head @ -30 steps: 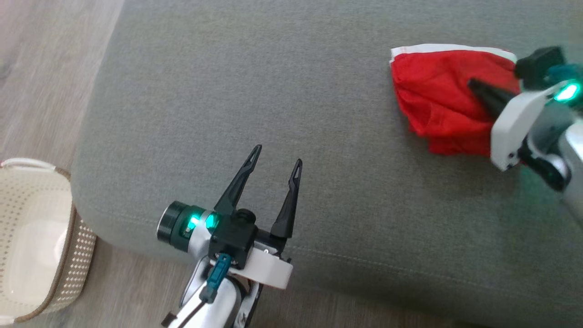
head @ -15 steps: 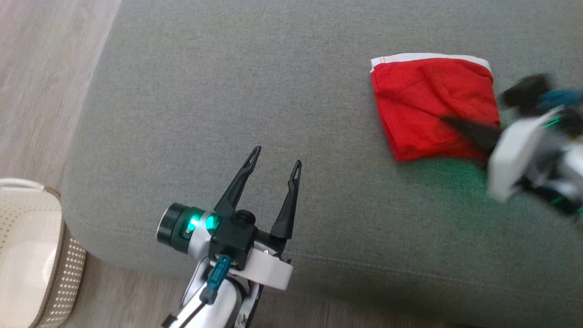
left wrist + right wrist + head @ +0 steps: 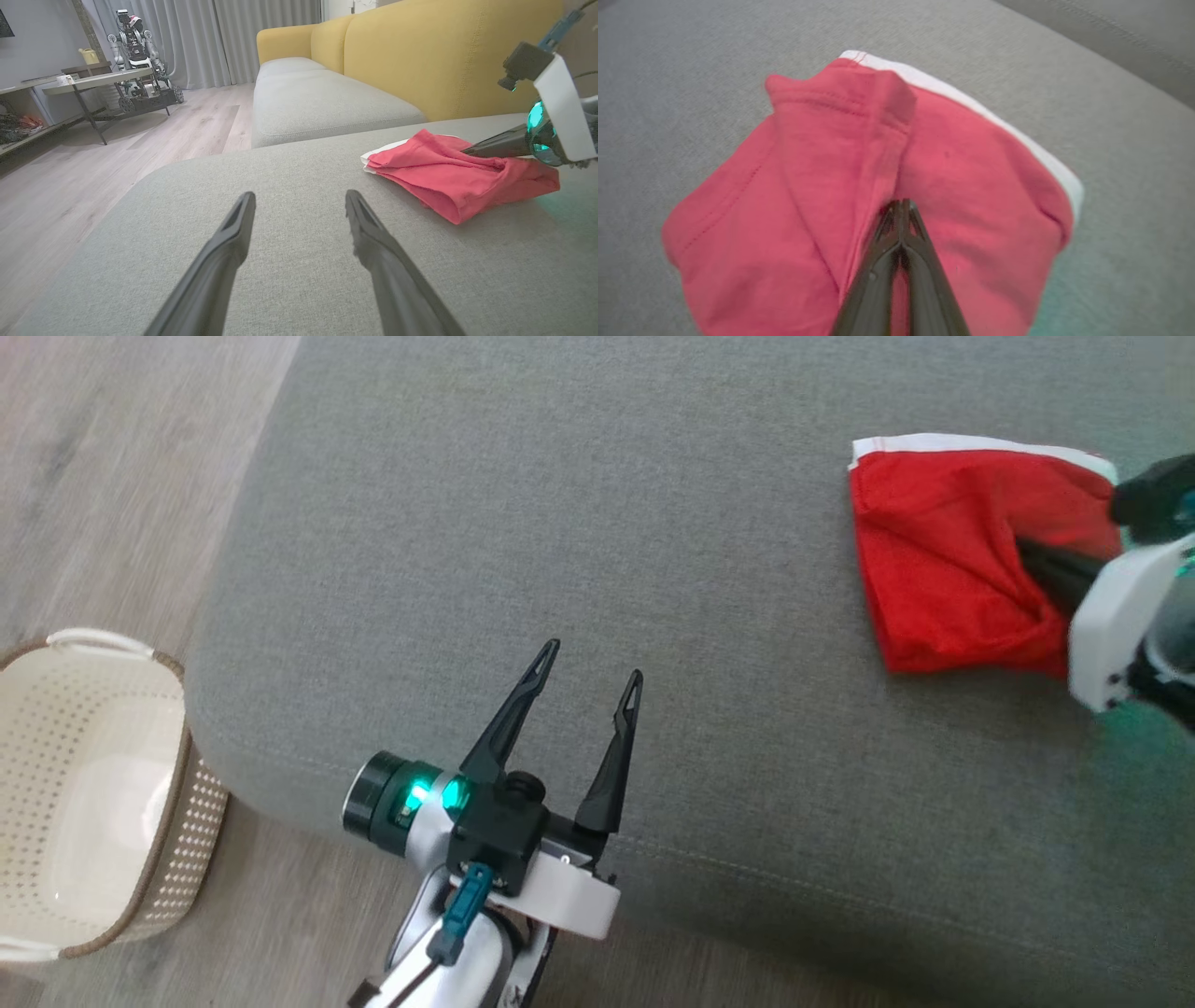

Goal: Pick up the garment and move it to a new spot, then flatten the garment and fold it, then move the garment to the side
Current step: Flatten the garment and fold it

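Observation:
The garment is a red cloth with a white edge, lying folded at the far right of the grey sofa cushion. My right gripper reaches in from the right and is shut on a pinched ridge of the garment, with its tips pressed together in the cloth. The fabric bunches toward those tips. In the left wrist view the garment lies to the right with the right gripper on it. My left gripper hovers open over the cushion's front part, holding nothing.
A cream perforated basket stands on the wood floor left of the cushion. The cushion's front edge runs below my left gripper. A yellow sofa back rises behind, and a low table stands far off.
The head camera has shifted, so the whole picture slid. My right gripper keeps its hold; the garment lay flatter half a second ago and now bunches toward the tips. The left gripper has held still.

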